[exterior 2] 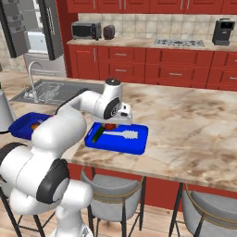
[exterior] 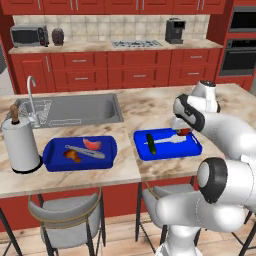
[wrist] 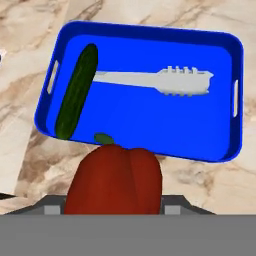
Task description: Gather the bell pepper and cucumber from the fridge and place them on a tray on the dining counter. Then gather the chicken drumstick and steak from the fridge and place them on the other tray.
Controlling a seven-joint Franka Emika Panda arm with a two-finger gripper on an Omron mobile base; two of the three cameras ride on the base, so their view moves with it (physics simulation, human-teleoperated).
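The pepper is held in the jaws, which stand partly open around its width; in the hand view it is seen at 6 o'clock, red and glossy, with its green stem pointed toward the tray below. The gripper is held above that tray's edge, at the tray's 3 o'clock end in the left base view. In the right base view the gripper is seen above the tray's far rim, partly hidden by the arm, with a spot of red under it.

On this tray the cucumber is laid along the 9 o'clock side in the hand view — dark green, flat on the blue floor. Just beside it a white utensil is laid across the middle, its toothed head toward 3 o'clock; whether the two touch cannot be told.

A second blue tray is set on the desk at 9 o'clock of the first in the left base view, well apart from it. On it the steak is seen at 1 o'clock, the drumstick toward 7 o'clock, and a grey utensil between them.

A paper towel roll is stood at 9 o'clock of that tray — upright on a dark base. A steel sink is set in the desk at the second tray's 12 o'clock.
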